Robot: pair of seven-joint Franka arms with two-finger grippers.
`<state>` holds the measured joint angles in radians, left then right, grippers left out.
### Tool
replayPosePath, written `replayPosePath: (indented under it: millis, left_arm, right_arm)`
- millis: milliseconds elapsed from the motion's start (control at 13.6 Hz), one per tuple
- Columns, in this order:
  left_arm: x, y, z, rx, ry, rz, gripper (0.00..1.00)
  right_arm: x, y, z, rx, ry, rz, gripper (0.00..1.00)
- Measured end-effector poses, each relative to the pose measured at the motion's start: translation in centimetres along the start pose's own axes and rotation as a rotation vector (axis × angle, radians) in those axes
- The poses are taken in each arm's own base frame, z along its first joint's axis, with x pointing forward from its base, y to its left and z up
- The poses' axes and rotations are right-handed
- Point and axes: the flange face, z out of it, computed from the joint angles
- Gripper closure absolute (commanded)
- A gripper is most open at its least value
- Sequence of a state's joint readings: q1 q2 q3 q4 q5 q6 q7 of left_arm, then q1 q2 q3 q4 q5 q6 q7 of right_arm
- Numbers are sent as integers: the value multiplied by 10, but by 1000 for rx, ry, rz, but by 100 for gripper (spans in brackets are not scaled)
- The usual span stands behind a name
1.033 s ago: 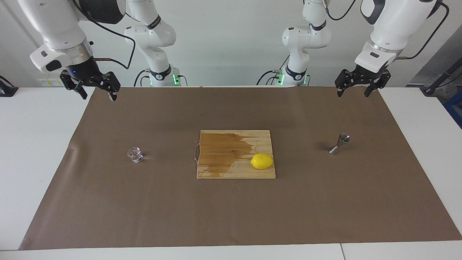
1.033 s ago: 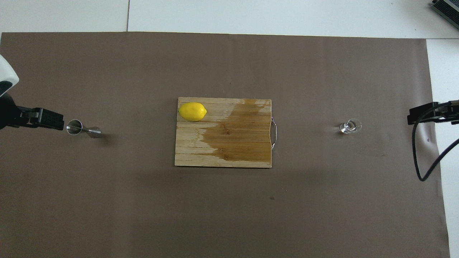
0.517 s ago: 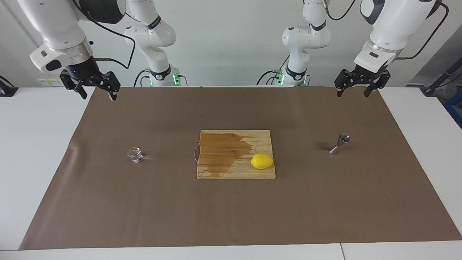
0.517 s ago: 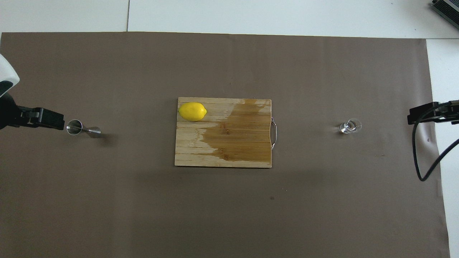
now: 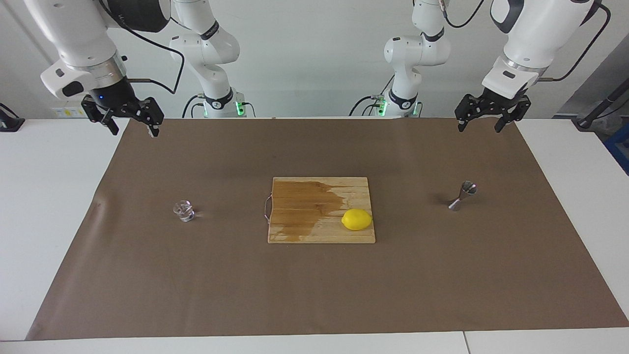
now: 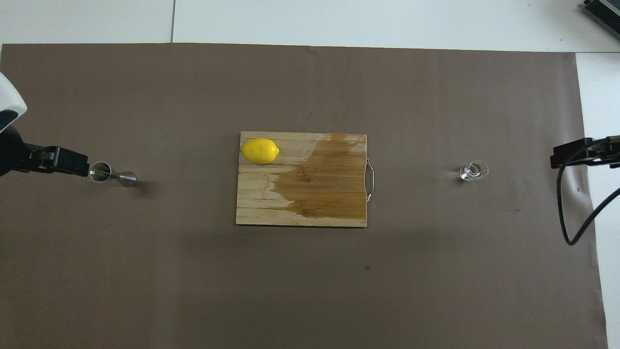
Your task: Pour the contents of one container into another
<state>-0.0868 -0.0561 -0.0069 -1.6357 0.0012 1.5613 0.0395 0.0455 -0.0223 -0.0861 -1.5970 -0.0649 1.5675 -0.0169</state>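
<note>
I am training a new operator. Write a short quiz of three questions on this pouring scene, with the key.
1. True or false: the right gripper holds the glass cup.
2. What lies on the cutting board? A) a spoon B) a lemon C) a knife
3. Toward which arm's end of the table does the jigger stand?

Key:
1. False; both the right and left gripper hang open and empty.
2. B, the lemon.
3. The left arm's.

No text, label, brand, number or sign can be read anywhere here, on the arms or on the surface.
</note>
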Motion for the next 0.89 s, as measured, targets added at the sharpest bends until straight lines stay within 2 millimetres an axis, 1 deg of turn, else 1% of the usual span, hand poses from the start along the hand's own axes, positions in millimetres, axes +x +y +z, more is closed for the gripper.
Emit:
replayPosePath:
  millis: [148, 221, 517, 664, 812, 886]
  left_arm:
    - [-1, -6, 5, -60, -12, -19, 0]
    - [-3, -16, 9, -112, -27, -48, 0]
    - [-26, -80, 26, -271, -143, -177, 0]
    - [-38, -118, 46, -369, -228, -257, 0]
    - [-42, -154, 76, -476, -313, -347, 0]
    - [-42, -169, 93, -534, -360, -414, 0]
  right_arm:
    - [0, 0, 0, 0, 0, 0, 0]
    - [0, 0, 0, 0, 0, 0, 0]
    - [0, -1, 0, 0, 0, -1, 0]
    - [0, -1, 0, 0, 0, -2, 0]
    - [0, -1, 0, 0, 1, -3, 0]
    - [0, -1, 0, 0, 1, -3, 0]
